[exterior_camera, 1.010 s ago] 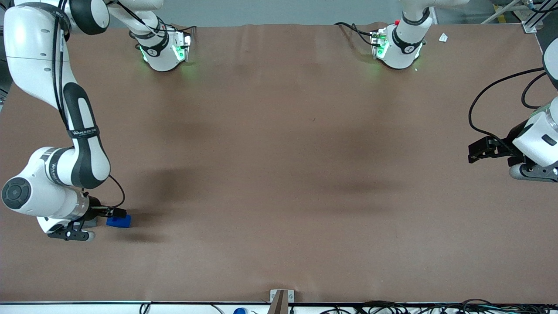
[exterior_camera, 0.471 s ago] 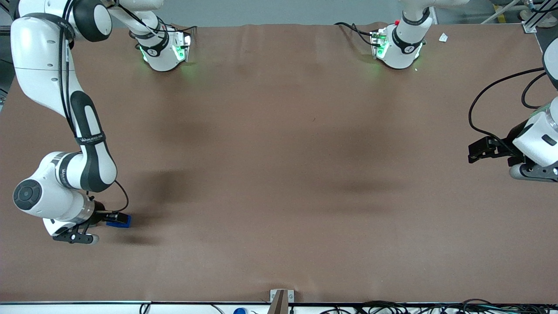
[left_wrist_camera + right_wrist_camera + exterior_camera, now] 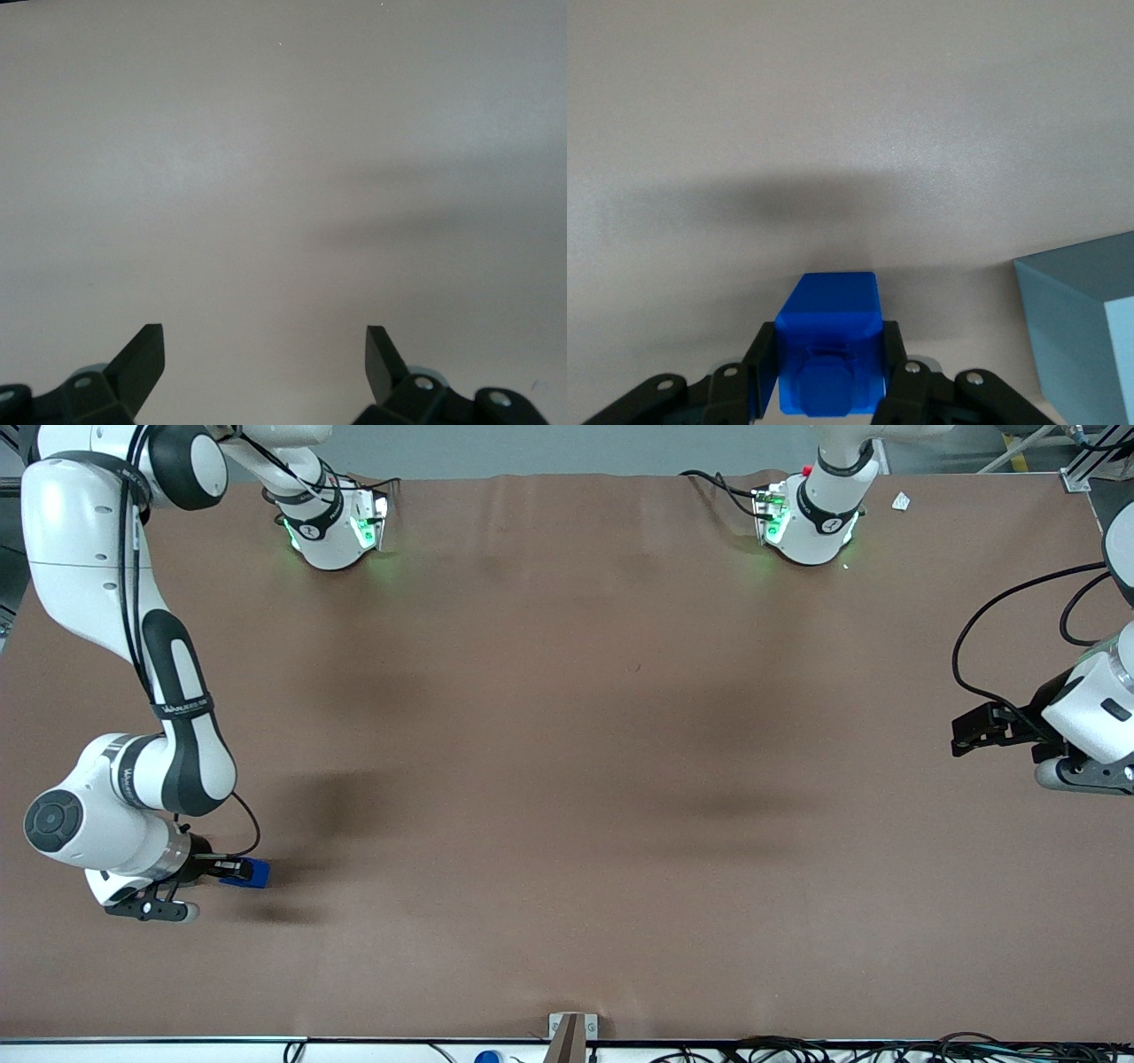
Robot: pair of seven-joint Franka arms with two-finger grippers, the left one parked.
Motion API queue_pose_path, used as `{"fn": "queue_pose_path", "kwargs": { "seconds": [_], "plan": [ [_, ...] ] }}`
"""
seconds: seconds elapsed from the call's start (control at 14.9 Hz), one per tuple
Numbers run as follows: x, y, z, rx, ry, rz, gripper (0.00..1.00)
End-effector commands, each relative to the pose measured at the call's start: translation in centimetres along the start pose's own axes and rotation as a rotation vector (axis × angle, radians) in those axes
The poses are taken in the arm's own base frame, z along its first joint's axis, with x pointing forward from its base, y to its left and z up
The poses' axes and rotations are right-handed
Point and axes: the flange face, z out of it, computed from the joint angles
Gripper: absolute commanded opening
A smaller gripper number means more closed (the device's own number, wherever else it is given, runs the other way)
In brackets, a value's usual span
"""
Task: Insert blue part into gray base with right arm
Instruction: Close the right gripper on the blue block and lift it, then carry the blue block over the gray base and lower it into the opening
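Right wrist view: gripper (image 3: 830, 376) clamps the blue part (image 3: 831, 354) between its fingers; gray base (image 3: 1085, 323) just beside.

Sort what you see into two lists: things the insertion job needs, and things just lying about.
Needed for the job:
- blue part, clamped in the right arm's hand low over the table
- gray base, beside the blue part

Lying about:
- white scrap at the parked arm's end of the brown table

White jointed right arm (image 3: 97, 602), black bands, lettering, thin cable, black pincer (image 3: 232, 867).
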Motion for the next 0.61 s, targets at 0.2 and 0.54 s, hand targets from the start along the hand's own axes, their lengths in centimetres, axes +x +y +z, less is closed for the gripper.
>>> {"fn": "queue_pose_path", "kwargs": {
  "seconds": [0.2, 0.54],
  "plan": [
    [0.7, 5.0, -8.7, 0.018, -0.132, -0.14, 0.38],
    [1.0, 9.8, -10.2, -0.029, -0.12, -0.269, 0.37]
  ]
}}
